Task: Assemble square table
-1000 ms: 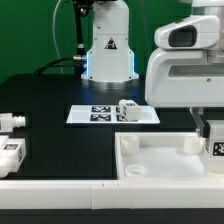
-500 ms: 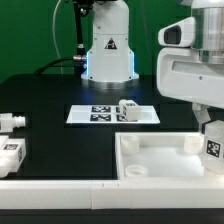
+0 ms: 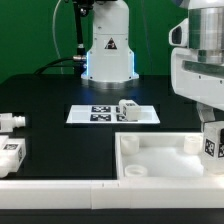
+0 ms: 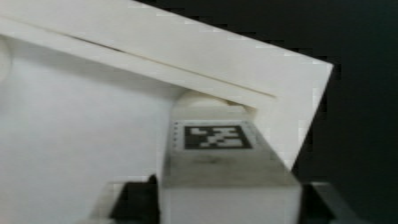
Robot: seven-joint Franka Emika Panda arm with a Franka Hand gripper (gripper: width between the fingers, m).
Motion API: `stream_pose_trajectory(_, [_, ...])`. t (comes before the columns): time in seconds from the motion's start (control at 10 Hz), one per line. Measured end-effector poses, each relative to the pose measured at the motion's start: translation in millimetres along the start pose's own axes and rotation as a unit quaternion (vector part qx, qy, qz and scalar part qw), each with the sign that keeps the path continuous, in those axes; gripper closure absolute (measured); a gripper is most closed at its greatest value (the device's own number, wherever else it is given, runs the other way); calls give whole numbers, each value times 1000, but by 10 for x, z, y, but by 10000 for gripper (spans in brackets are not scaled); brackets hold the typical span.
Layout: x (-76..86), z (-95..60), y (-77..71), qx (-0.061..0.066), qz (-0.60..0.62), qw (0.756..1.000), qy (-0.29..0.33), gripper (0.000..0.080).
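The gripper [image 4: 217, 207] pinched a tagged leg [image 4: 217, 150] between its fingers, long axis upright, directly above the square table top [image 3: 152, 143] corner at the exterior view's right.

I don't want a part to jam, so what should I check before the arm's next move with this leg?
1. Grip on the held leg: ok, it sits between both fingers of the end effector.
2. Position of the held leg at a corner of the table top: ok, at the exterior view's right.
3. Upright pose of the held leg: ok in the exterior view.
4. Alignment with the socket below: cannot tell, the leg hides it.
5. Other parts out of the way: ok, a spare leg lies on the marker board, and two more legs lie at the exterior view's left.
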State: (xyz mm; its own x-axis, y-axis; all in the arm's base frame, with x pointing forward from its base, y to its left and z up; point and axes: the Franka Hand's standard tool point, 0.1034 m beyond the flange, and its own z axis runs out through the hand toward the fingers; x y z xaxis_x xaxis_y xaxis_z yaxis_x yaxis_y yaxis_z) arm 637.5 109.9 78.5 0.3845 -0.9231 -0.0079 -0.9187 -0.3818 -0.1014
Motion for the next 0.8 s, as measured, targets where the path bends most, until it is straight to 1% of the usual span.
stream_pose_trajectory(0.1, [-20,-1,21,-11,-89,996,-4,328])
stream_pose_trajectory(0.2, [-57,-3,22,-16,-193,981,-8,328])
stream_pose_trajectory(0.3, [-101,7,40,-23,-257,966,-15,208])
stream_pose_trajectory(0.4, [-82,8,40,-23,-260,965,-13,167])
stream_pose_trajectory(0.7, [-64,9,44,-23,-367,930,-14,151])
stream_pose_trajectory(0.8, [-47,3,42,-27,-476,879,-10,151])
